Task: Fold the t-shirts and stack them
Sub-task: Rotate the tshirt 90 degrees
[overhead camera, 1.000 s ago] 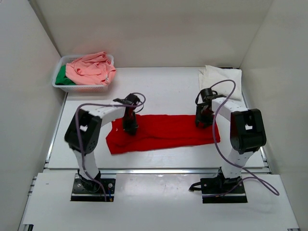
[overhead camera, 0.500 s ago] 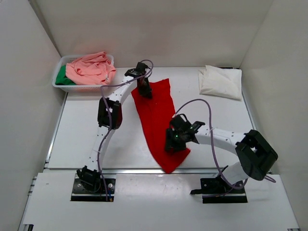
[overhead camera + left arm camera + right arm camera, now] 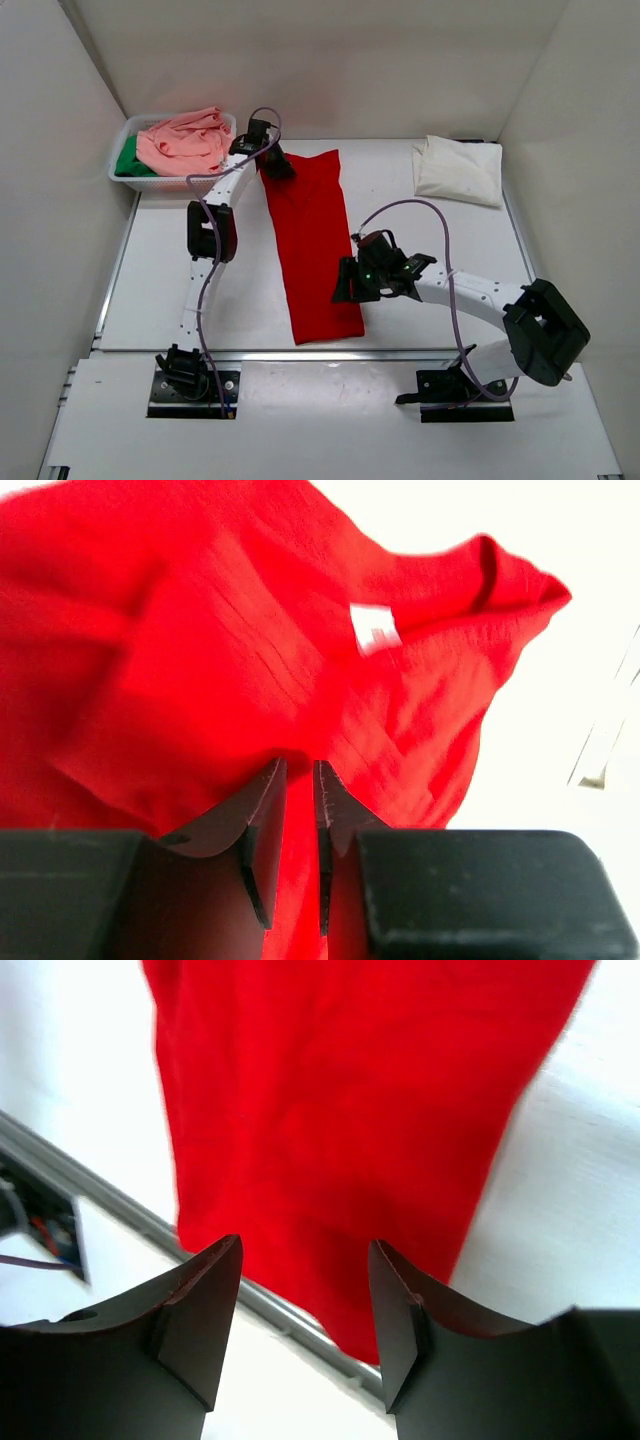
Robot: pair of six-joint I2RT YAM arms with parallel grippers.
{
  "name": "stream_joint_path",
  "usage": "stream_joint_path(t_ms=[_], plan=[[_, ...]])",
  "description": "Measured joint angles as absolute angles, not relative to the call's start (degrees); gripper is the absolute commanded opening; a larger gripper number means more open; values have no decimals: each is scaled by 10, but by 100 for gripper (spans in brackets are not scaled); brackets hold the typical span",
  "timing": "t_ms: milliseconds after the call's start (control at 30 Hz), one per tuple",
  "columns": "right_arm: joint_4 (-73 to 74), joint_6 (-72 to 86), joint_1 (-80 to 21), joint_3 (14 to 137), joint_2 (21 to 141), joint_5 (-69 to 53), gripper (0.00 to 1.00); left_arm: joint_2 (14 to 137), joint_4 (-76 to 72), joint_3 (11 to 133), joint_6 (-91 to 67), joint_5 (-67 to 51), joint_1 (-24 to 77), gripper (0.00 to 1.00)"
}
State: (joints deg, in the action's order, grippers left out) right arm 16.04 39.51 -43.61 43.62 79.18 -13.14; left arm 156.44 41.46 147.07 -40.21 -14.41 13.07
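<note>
At the far left corner of the worktop (image 3: pixel 150 290), a white basket (image 3: pixel 165 184) holds a pink shirt (image 3: pixel 190 145) lying over a green shirt (image 3: pixel 127 160). Just right of the basket, the left claw (image 3: pixel 272 165) sits on the far left corner of the red shirt (image 3: pixel 312 240). In the wrist view its fingers (image 3: pixel 265 800) stand nearly together with red cloth between them, so it seems clamped on a fold near the white label (image 3: pixel 375 628). The red shirt lies as a long strip down the middle of the worktop, from the far side to the near edge. The right claw (image 3: pixel 345 290) hovers at the strip's right edge towards its near end. Its jaws are apart and grip nothing. A cream shirt (image 3: pixel 460 170) lies folded in the far right corner, well apart from the rest.
</note>
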Motion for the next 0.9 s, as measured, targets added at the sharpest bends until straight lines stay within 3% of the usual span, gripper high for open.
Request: stream_joint_path(t_ms=[100, 167, 300, 500, 633, 733, 900], plan=[[155, 375, -442, 433, 819, -135, 34, 1566, 397, 1465, -410, -150, 120, 30], [154, 369, -446, 429, 846, -135, 15, 1567, 387, 1468, -415, -157, 118, 30], [167, 375, -451, 417, 868, -133, 4, 1569, 365, 1468, -422, -168, 125, 29], [161, 374, -456, 404, 852, -134, 23, 1581, 360, 1489, -429, -195, 126, 35], [208, 344, -452, 458, 862, -119, 32, 1542, 404, 1479, -401, -197, 120, 42], [237, 326, -449, 536, 869, -87, 47, 1399, 448, 1329, -353, -145, 125, 43], [252, 326, -428, 580, 844, -35, 59, 1009, 417, 916, -323, -61, 219, 50]])
